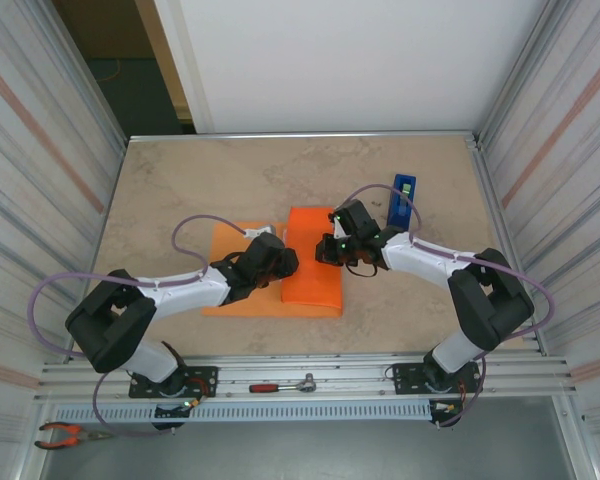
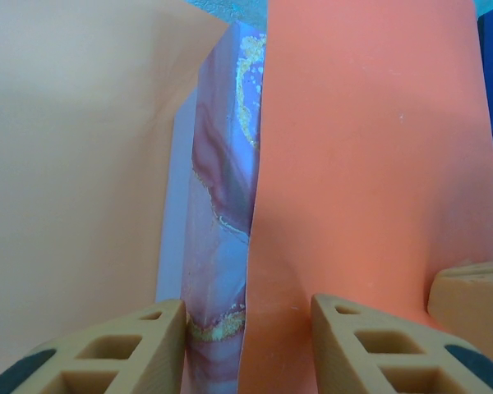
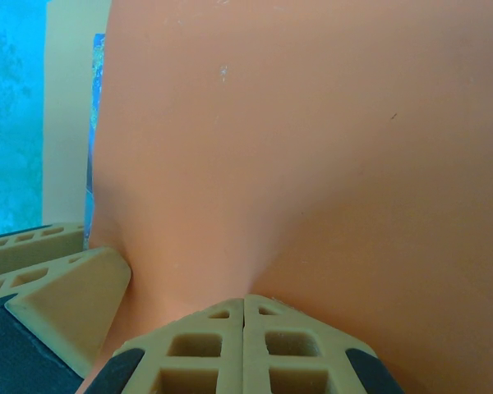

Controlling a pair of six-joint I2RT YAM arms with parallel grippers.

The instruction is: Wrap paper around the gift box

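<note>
Folding stage, and both arms are in over the middle of the desk (image 1: 180, 190). The paper (image 1: 242, 275) lies flat there. One flap is pulled across the gift box (image 2: 222, 189), which sits under that fold, with a marbled strip bare between the flap's edge and the sheet beyond.

The left jaws stand about half open. They straddle the flap's edge with the bare strip of box between them, and I can see no grip on anything. The right jaws are shut tight, tips pushed into the flap so the paper dimples around them. Whether a pinch of paper is caught between them, I cannot tell.

My read is that the first side is over and being held down, while the opposite side is not yet folded. The next move calls for keeping that flap pinned while the other side comes over to overlap it. Then comes tape, and the blue tape dispenser (image 1: 401, 200) waits toward the desk's far right corner.
</note>
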